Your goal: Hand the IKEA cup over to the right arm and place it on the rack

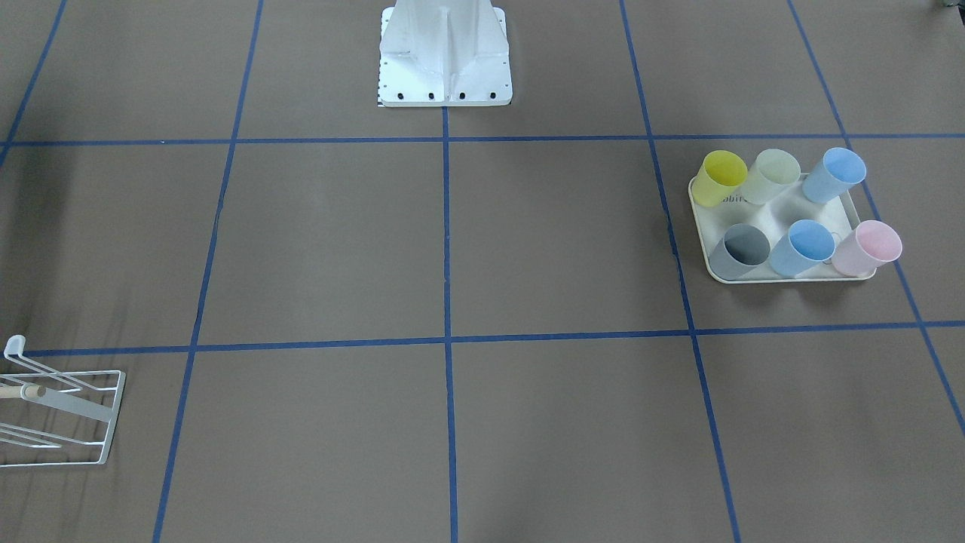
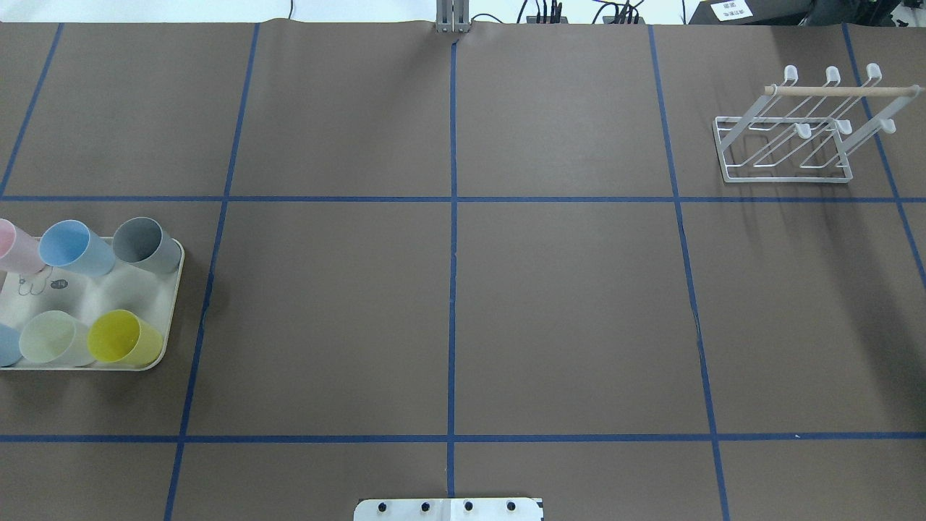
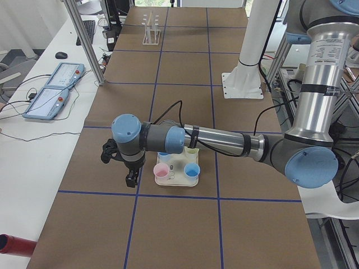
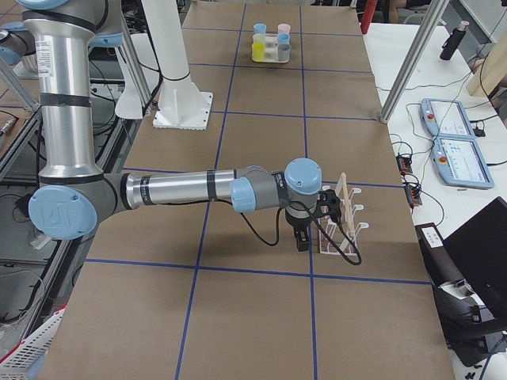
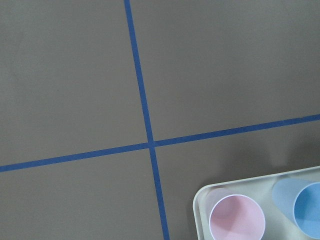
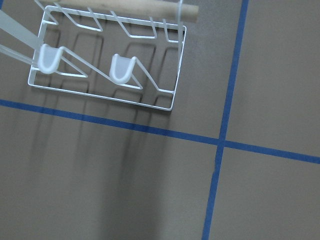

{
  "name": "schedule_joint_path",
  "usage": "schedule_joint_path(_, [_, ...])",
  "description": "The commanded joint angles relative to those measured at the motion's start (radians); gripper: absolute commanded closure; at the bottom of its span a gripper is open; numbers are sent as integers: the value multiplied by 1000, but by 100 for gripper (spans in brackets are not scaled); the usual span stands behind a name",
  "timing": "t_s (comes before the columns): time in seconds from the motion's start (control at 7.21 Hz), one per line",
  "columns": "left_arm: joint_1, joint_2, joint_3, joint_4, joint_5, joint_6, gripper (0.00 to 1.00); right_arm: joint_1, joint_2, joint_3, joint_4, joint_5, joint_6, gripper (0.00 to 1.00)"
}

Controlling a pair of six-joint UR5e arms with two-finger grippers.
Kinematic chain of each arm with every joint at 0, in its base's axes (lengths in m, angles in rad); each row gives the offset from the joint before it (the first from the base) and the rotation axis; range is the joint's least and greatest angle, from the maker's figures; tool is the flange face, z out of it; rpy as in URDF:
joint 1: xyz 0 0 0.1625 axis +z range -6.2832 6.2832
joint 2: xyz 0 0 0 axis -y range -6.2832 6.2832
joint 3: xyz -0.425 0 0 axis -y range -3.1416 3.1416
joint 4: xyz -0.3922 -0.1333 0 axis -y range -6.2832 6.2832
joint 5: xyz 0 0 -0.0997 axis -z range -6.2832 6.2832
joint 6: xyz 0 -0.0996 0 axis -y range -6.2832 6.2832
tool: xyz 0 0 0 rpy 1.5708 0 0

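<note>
Cups point(image 2: 119, 339) on tray point(image 2: 108, 293) — rack point(image 2: 799, 129) well apart

brown table point(image 2: 564, 304), blue grid tape point(image 2: 452, 289), white rack point(image 2: 843, 91), cream tray point(image 2: 137, 289).

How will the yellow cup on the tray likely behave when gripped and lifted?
The yellow cup looks like thin, smooth plastic, so probably light and slightly flexible. Its tapered wall might slip in the jaws. Standing tall beside the pale green cup, it could tip if nudged.
</note>
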Motion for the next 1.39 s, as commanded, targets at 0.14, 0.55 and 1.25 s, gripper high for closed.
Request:
schedule_joint_path(0.14, [-4, 33, -10, -13, 8, 7, 0, 0, -16, -4, 1, 3, -9, 0])
schedule_joint_path(0.55, [-4, 58, -40, -32, -5, 7, 0, 0, -56, -8, 17, 1, 0, 0])
schedule_joint_path(1.25, [231, 134, -86, -177, -94, -293, 0, -21, -50, -39, 107, 6, 5, 0])
